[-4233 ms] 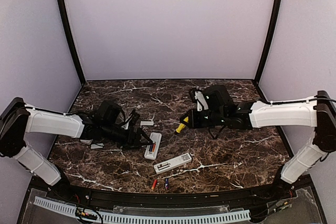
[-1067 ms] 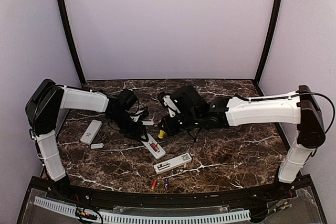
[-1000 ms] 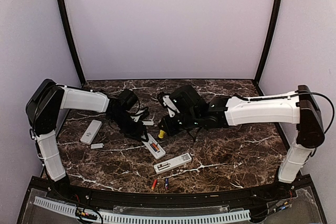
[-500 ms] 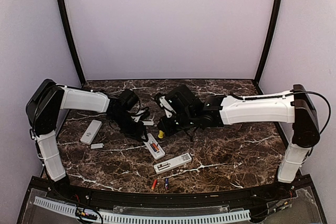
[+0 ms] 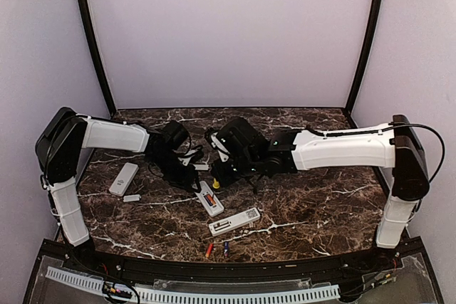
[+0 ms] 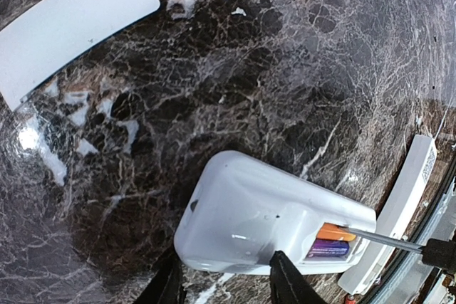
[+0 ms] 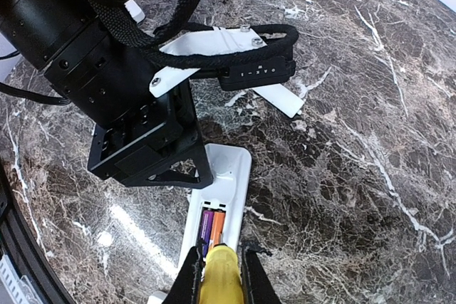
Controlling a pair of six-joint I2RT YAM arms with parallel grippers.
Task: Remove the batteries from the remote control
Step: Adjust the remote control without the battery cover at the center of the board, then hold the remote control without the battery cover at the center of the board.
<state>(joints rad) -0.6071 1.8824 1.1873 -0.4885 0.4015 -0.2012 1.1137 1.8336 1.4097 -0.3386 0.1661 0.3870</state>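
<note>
A white remote control (image 5: 209, 199) lies back up on the marble, its battery bay open. An orange battery (image 7: 217, 229) and a purple battery (image 7: 205, 229) sit in the bay; they also show in the left wrist view, orange (image 6: 335, 232) over purple (image 6: 328, 248). My left gripper (image 5: 192, 181) is partly open around the remote's far end (image 6: 263, 218), one finger on each side. My right gripper (image 5: 217, 178) is shut on a yellow-handled screwdriver (image 7: 219, 275). Its metal shaft (image 6: 388, 242) touches the orange battery's end.
A second white remote (image 5: 234, 221) lies just in front, and a third (image 5: 124, 178) lies at the left. White cover plates lie at the left (image 5: 132, 198) and behind the grippers (image 5: 199, 167). Two loose batteries (image 5: 209, 250) (image 5: 226, 248) lie near the front edge.
My right arm has shifted slightly left with the screwdriver, toward the bay. My left gripper and the remote have stayed put over the last second.
</note>
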